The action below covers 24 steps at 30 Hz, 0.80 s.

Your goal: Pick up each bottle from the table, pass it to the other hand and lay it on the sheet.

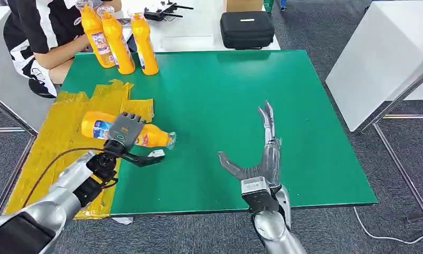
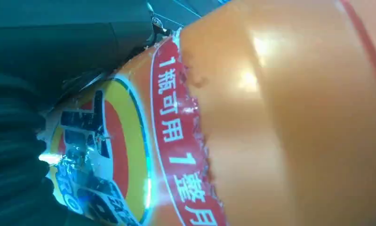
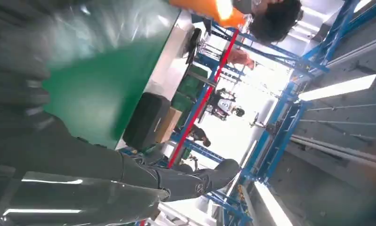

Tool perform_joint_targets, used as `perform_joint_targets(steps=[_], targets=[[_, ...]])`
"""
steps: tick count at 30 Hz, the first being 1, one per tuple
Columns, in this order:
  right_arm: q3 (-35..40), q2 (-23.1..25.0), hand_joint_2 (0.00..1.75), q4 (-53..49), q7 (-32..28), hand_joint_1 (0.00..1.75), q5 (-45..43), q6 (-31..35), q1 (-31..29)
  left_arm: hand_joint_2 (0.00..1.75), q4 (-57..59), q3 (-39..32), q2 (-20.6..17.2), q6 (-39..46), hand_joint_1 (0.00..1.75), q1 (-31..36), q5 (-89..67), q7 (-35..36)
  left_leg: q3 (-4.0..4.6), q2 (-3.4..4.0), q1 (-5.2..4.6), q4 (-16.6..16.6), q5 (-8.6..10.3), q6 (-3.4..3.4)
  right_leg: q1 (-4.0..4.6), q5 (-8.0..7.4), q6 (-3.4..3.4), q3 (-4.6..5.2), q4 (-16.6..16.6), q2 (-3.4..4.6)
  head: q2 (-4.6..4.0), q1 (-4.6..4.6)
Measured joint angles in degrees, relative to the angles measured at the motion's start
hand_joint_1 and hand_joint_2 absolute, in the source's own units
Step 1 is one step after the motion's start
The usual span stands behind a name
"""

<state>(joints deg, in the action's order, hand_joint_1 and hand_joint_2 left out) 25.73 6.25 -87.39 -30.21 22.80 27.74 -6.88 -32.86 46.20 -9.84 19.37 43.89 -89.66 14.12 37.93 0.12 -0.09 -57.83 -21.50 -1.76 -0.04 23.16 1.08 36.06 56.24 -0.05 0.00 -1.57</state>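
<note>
Left hand (image 1: 125, 133) grips the bottle (image 1: 95, 127) lying over the yellow sheet (image 1: 66, 132) at frame left, right hand (image 1: 262, 159) splayed empty; laying-down step, release judged next.

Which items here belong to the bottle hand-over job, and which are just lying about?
Job: held bottle, left hand, right hand, three standing bottles, yellow sheet.

Lying about: black case, drone controller, white box.
</note>
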Motion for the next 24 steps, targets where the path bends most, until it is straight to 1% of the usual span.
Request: perform_joint_targets(steps=[3,7,13,15,20,22,24], targets=[[-0.42,0.0,1.75,0.09,-0.04,0.0,0.02,0.0,0.09,1.75,4.85,1.21,-0.61,-0.5,1.75,2.16,0.24,-0.72,0.03,-0.34,0.06,0.0,0.01,0.01,0.0,0.06,-0.02,-0.07,0.0,-0.3,0.0,0.02],[-0.66,0.0,1.75,0.22,-0.07,0.0,0.09,-0.11,0.13,1.75,7.99,2.04,-0.92,-2.41,1.75,4.14,0.2,-1.89,0.03,-0.39,0.09,0.0,-0.01,0.04,0.01,0.09,-0.04,-0.11,0.01,-0.35,0.0,0.02],[-1.25,0.02,1.75,0.26,0.11,0.0,0.79,-0.15,0.35,1.75,11.42,0.94,-1.16,-12.16,1.75,7.87,3.85,-11.64,-0.11,-0.39,0.09,0.01,0.0,0.06,0.02,0.08,-0.04,-0.23,0.01,-0.35,0.0,0.02],[-1.55,0.15,1.75,0.26,0.37,0.0,1.05,-0.41,0.67,1.75,12.28,0.15,-1.46,-14.91,1.75,8.76,4.44,-13.42,-0.17,-0.39,0.1,0.01,0.01,0.07,0.02,0.08,-0.04,-0.27,0.02,-0.35,0.0,0.04],[-1.97,0.63,1.75,0.42,0.87,0.0,1.57,-1.12,1.3,1.75,13.54,-2.38,-2.43,-18.41,1.75,9.32,7.22,-16.99,-0.19,-0.38,0.16,0.01,0.03,0.11,0.04,0.08,-0.05,-0.27,0.04,-0.34,0.0,0.04],[-2.08,0.79,1.75,0.5,1.05,0.0,1.77,-1.6,1.34,1.75,13.87,-3.56,-2.64,-21.45,1.75,9.49,8.35,-18.4,-0.19,-0.38,0.17,0.01,0.03,0.11,0.04,0.08,-0.05,-0.27,0.04,-0.34,0.0,0.02],[-2.38,1.12,1.75,0.7,1.42,0.0,1.86,-2.1,1.24,1.75,14.37,-4.81,-2.69,-26.96,1.55,10.09,9.4,-19.85,-0.19,-0.39,0.18,0.01,0.04,0.11,0.04,0.08,-0.06,-0.29,0.04,-0.35,0.0,0.02]])
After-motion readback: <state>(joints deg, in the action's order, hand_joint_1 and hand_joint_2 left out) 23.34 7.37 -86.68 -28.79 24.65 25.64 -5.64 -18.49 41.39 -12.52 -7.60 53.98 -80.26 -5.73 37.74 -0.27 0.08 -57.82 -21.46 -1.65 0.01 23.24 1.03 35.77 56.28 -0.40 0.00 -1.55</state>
